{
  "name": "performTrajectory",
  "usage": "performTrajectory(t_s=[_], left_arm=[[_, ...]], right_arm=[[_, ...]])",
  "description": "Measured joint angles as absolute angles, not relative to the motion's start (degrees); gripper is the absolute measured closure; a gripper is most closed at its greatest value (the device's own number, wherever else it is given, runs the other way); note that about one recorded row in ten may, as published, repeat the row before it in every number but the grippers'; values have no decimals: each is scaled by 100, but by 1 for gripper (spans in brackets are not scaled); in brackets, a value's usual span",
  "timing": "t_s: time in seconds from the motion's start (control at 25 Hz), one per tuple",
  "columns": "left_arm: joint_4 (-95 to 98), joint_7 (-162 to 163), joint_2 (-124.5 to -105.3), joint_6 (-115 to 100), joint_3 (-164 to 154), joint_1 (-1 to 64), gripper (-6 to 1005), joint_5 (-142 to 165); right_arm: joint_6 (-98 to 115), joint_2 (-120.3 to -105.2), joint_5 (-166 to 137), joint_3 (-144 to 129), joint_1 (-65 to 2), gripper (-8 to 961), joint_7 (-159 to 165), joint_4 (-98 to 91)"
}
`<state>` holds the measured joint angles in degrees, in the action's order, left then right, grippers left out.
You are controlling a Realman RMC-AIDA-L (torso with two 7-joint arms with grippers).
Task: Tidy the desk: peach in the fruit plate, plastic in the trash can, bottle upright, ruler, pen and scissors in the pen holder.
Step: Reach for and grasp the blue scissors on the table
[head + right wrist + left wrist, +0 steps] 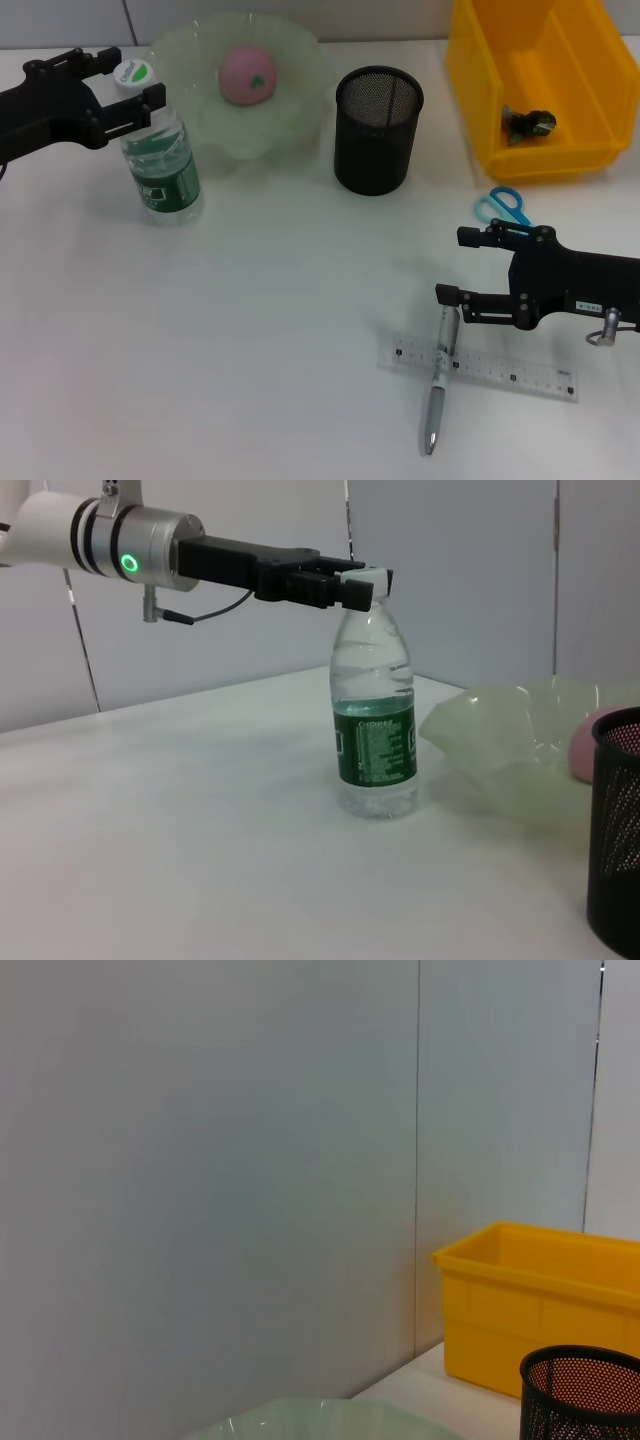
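The bottle stands upright at the far left, with a green label and a white cap. My left gripper is opening around that cap, which also shows in the right wrist view on the bottle under the left gripper. The pink peach lies in the pale green fruit plate. The black mesh pen holder stands beside the plate. My right gripper hangs open just above the top of the silver pen, which lies across the clear ruler. The blue scissors lie behind it. Dark plastic lies in the yellow trash can.
The wall runs close behind the plate and the yellow bin. The pen holder stands to the left of that bin. White tabletop stretches between the bottle and the ruler.
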<state>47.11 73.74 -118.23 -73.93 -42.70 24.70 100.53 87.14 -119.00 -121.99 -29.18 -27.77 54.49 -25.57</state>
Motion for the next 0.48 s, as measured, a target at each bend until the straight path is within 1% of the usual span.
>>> performTrajectory(t_s=[0.08, 0.28, 0.48], left_arm=[[4711, 7378, -11823, -7392, -4270, 2469, 313, 10053], [4711, 7410, -11815, -7408, -4271, 2469, 201, 10053], [4714, 7414, -11813, -7428, -4271, 2468, 207, 10043]], right_arm=[[8721, -11900, -12199, -2918, -2777, 147, 5449, -2558], [8726, -11900, -12199, -2918, -2777, 147, 5449, -2558], [8728, -11900, -12199, -2918, -2777, 147, 5449, -2558]])
